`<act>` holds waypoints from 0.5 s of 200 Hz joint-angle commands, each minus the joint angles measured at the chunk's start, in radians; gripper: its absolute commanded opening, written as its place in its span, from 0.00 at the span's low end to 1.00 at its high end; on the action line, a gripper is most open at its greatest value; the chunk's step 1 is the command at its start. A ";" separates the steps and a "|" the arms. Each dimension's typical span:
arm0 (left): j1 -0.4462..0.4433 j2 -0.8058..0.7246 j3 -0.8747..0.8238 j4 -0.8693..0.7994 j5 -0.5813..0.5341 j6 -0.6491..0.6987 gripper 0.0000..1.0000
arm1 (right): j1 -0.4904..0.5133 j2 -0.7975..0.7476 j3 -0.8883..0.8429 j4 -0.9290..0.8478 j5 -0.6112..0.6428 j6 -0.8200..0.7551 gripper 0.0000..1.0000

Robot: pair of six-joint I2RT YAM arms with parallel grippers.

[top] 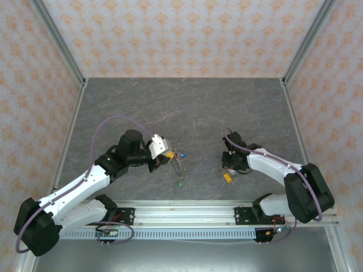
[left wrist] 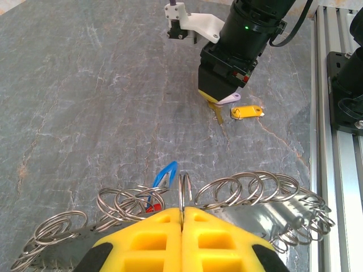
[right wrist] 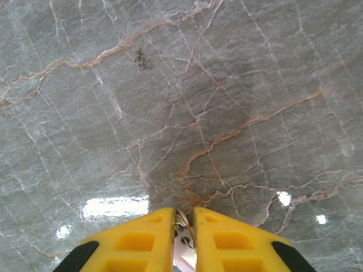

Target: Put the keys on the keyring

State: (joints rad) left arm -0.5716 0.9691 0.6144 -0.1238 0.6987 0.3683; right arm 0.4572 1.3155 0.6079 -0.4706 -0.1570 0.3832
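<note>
The keyring is a long chain of linked silvery wire loops, sagging to either side of the left gripper, whose yellow fingers are pressed together on one upright loop. A blue key hangs from the chain just beyond the fingertips, and a sliver of a red key shows among the rings. From above, the chain dangles near the middle of the table, a little toward the near edge, with a green key at its lower end. The right gripper straddles a white key at its head (a small ring sits at its tip), nose down just above the table. A yellow key lies flat just beside it, toward the near edge. The table is grey stone-patterned with pale and rusty veins and glossy light spots. Pale wallpaper with orange motifs closes three sides, and an aluminium rail runs along the near edge.
</note>
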 commanded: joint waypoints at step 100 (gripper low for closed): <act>-0.004 0.003 0.039 0.000 0.016 0.011 0.00 | -0.004 -0.041 0.001 -0.031 0.011 -0.007 0.13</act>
State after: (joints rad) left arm -0.5716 0.9714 0.6147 -0.1242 0.6991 0.3683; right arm 0.4572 1.2854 0.6075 -0.4797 -0.1570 0.3805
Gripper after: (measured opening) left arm 0.043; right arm 0.131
